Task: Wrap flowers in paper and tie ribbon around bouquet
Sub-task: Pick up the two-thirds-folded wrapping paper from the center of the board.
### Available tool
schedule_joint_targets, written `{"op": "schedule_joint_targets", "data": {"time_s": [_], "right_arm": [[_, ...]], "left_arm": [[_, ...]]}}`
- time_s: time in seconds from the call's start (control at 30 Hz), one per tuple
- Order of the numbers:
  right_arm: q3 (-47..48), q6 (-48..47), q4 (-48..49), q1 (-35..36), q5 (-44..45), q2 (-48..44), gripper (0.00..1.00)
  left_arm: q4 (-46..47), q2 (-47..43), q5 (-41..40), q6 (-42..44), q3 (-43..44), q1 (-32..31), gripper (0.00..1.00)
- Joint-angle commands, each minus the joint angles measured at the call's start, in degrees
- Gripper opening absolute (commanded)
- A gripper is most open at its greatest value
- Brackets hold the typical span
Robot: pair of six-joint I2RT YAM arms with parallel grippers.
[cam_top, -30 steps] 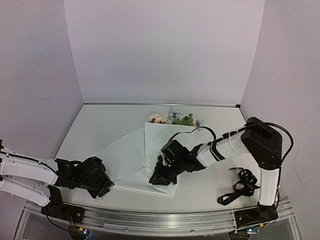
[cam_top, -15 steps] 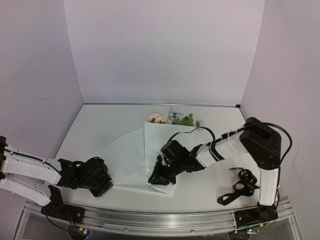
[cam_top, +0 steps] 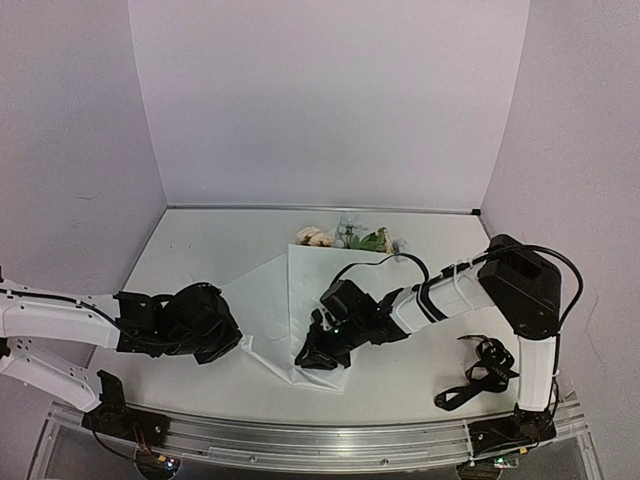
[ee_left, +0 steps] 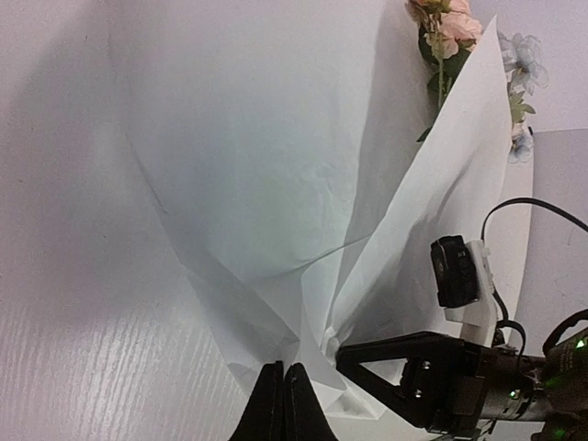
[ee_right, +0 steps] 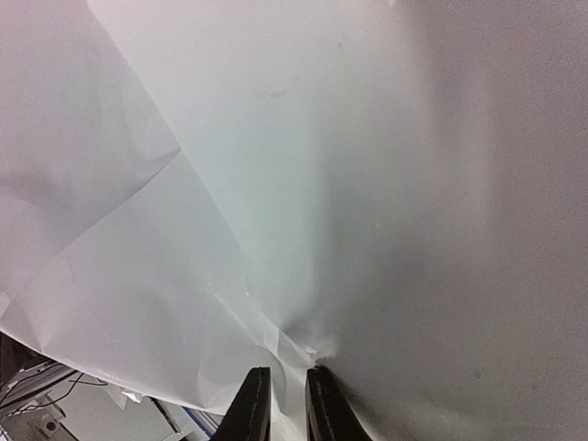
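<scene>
The white paper (cam_top: 300,290) lies mid-table, partly folded over the flowers (cam_top: 345,238). The peach and pale blue blooms and some green stems and leaves stick out at its far edge; the rest is hidden under it. My left gripper (cam_top: 238,343) is shut on the paper's left flap. In the left wrist view its jaws (ee_left: 283,378) pinch a fold of the paper (ee_left: 257,165), with the flowers (ee_left: 446,37) at top right. My right gripper (cam_top: 308,358) clamps the paper's near end. In the right wrist view the paper (ee_right: 322,138) bunches between its narrow-set jaws (ee_right: 285,384). The black ribbon (cam_top: 482,372) lies loose at the right front.
Pale walls close the table (cam_top: 200,250) on three sides. The right arm's base (cam_top: 520,425) stands next to the ribbon, and its black cable (cam_top: 385,260) arcs over the paper. A metal rail (cam_top: 320,440) runs along the near edge.
My left gripper has shut on the paper's left flap and moved right, drawing that flap in toward the middle. The right arm has stayed put.
</scene>
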Motion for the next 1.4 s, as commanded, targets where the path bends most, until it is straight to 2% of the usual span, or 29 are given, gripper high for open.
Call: {"op": "schedule_joint_targets", "data": {"time_s": [0.0, 0.07, 0.27, 0.53, 0.7, 0.8, 0.93, 1.1, 1.37], "right_arm": [[1.0, -4.6, -8.8, 1.2, 4.1, 2.7, 0.16], [1.6, -6.8, -11.6, 1.6, 4.7, 2.2, 0.17], [4.8, -11.1, -19.9, 3.1, 6.6, 2.5, 0.22], [12.4, -18.0, -38.2, 6.5, 13.9, 3.6, 0.27], [16.7, -20.1, -44.6, 8.1, 17.2, 5.5, 0.33], [18.2, -19.6, -45.5, 8.5, 17.4, 6.5, 0.39], [18.9, -18.6, -45.5, 8.7, 18.3, 5.6, 0.4], [21.0, -16.6, -42.9, 8.6, 15.3, 4.9, 0.34], [20.2, -7.7, -32.7, 8.6, 10.5, 5.0, 0.23]], "left_arm": [[-4.6, -1.6, -1.8, 0.3, -0.6, -0.2, 0.0], [-6.6, -2.7, -1.6, -3.4, -2.8, -0.2, 0.0], [-1.2, -5.0, 1.1, -7.9, -11.3, -0.2, 0.0], [1.9, -5.6, 1.7, -6.9, -13.5, -0.2, 0.0], [2.0, -6.9, 1.0, -5.4, -13.2, -0.2, 0.0], [2.2, -7.2, 0.9, -4.5, -13.0, -0.2, 0.0], [2.7, -7.3, 1.1, -3.5, -13.1, -0.2, 0.0], [3.5, -8.1, 1.6, -3.8, -14.8, -0.2, 0.0], [5.6, -9.0, 2.3, -3.6, -17.3, -0.2, 0.0]]}}
